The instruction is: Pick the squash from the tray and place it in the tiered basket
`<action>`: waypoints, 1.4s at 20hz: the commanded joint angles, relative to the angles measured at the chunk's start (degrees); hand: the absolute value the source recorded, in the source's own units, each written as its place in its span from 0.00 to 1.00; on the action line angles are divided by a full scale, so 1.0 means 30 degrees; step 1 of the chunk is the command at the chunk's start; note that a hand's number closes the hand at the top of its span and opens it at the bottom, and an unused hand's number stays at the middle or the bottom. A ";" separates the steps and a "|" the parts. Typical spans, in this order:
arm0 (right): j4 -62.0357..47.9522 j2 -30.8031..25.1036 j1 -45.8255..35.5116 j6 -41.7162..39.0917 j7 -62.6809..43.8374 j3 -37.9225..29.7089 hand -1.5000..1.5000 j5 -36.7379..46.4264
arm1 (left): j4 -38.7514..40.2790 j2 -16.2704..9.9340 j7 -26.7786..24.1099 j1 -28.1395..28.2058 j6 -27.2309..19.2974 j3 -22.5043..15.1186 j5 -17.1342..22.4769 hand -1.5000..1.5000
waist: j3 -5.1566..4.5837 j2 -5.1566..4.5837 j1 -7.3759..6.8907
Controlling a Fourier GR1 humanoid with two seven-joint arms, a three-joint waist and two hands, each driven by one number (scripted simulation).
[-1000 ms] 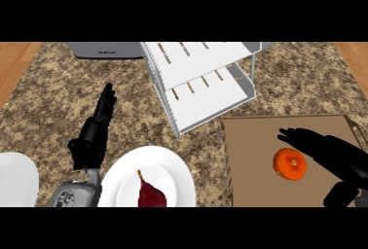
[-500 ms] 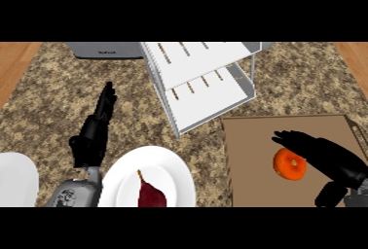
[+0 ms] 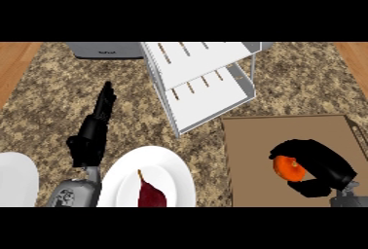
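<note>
Head view: right hand [image 3: 316, 165] on the brown tray [image 3: 251, 160], near right, fingers curled over the orange squash [image 3: 287, 168]. The squash lies on the tray, partly hidden; long axis cannot be told. Tiered basket [image 3: 208, 82] stands far centre on the tabletop [image 3: 50, 97]. Left hand [image 3: 93, 131], fingers straight and pressed together, points far, beside a white plate [image 3: 155, 168].

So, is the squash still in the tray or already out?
In the tray: the orange squash lies on the brown tray, the right hand curled round it.
</note>
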State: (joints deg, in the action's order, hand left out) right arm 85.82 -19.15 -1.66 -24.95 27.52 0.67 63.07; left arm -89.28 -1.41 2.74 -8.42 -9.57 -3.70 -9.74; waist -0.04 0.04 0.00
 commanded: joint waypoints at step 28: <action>0.7165 0.6375 -0.7665 -0.3914 -2.5340 1.3867 1.00 0.3737 | 0.0247 -0.0441 -0.0523 0.0621 0.0915 0.0255 0.0460 0.50 | -0.0010 0.0062 -0.0241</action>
State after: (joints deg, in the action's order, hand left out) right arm 100.12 -0.35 -19.45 -32.34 -39.99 40.70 78.04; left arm -88.59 -1.19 2.30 -8.00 -8.73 -4.16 -9.99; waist -0.08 0.14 -0.81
